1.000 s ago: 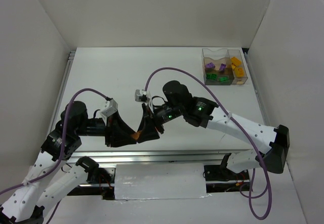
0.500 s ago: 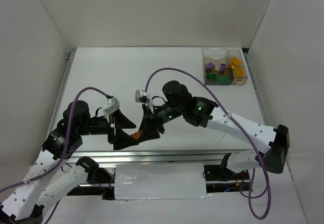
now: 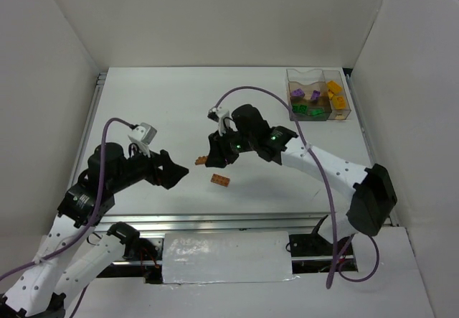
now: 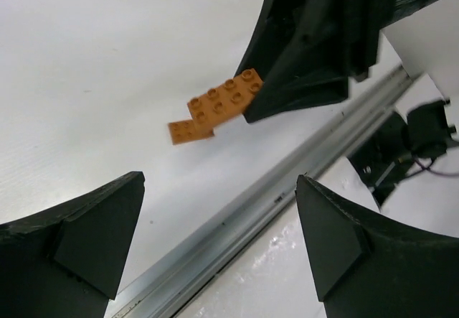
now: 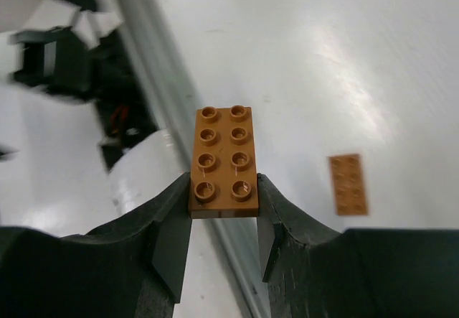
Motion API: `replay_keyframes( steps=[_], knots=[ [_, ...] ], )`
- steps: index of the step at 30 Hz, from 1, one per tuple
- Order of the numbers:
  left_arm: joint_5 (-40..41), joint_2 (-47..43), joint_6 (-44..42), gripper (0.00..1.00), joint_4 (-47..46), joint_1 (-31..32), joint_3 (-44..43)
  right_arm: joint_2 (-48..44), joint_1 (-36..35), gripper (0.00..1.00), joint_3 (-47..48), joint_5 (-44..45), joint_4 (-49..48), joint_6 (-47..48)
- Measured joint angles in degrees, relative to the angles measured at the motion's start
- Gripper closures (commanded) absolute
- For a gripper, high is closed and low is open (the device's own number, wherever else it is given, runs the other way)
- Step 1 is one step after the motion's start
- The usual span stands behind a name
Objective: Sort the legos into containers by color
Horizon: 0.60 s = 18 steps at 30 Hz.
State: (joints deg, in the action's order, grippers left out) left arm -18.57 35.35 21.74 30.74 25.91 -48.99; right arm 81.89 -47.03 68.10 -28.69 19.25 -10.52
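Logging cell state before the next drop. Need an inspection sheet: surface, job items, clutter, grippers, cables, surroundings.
Surface: white table, no marks seen.
Job's things: held brown brick off the table; loose brown brick lying flat on it; container at far right holds purple, green and orange bricks.
Clutter: nothing seen.
Grippers: right gripper shut on the held brown brick; left gripper open, empty.
Cables: purple cables arch over both arms, clear of the bricks.
Surroundings: white walls; metal rail at near edge.
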Motion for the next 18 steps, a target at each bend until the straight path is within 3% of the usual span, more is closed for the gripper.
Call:
replay_keyframes(
  steps=[7,12,18],
  knots=[
    [13.0,-1.2,2.8,0.00,1.9,-0.4,-0.5,12.5,11.3,1.00,9.5,16.8,8.4,-4.0],
    [23.8,2.5,5.2,0.00,4.9,-1.0,-1.0,27.4,23.8,1.00,29.2,33.0,13.4,-9.2],
    [26.3,2.8,5.6,0.00,6.2,-1.3,-1.0,43.5,35.1,1.00,54.3,45.2,21.1,-14.1]
  ],
)
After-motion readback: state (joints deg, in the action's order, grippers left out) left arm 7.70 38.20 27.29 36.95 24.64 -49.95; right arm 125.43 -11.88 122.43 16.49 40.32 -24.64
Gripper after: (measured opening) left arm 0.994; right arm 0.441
